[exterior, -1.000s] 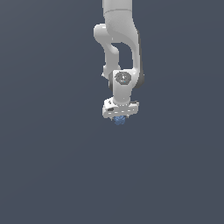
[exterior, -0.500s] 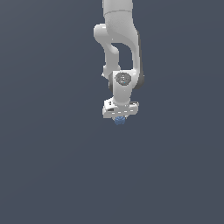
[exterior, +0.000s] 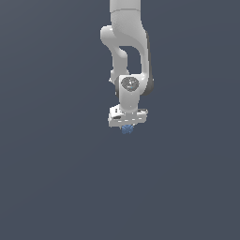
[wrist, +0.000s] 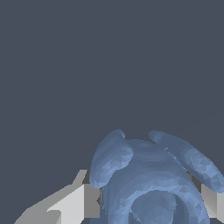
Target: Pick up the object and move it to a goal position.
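Barely moving is the short entry here: across the last second the arm (exterior: 125,42) and the gripper (exterior: 127,126) sit at nearly the same spot in the exterior view, a little above the middle of the frame and slightly toward the exterior view's right, with a slight drift to the left. The blue lumpy object (exterior: 127,129) peeks out as a small mottled speck directly under the white hand, also shifted slightly left over that interval. In the wrist view the object (wrist: 151,183) fills the space between the two pale fingers (wrist: 76,203), one pad against each flank, with two rounded lobes sticking out beyond the fingertips; the jaws are clamped on it, the grip reading as firm rather than marginal, since the fingers flank its bulk. Behind it there is only flat grey background, no shadow and no contact patch visible, so I judge the object to be carried clear of any surface, though how far clear cannot be told. No goal marker shows in either view, so the remaining travel cannot be read from these renders. Judgement: the pick is done, and the slight leftward motion means either that the carry still has some way to go or that the object is already at its goal; which one I cannot tell. Risk is low while the jaws stay closed on the lobed shape.
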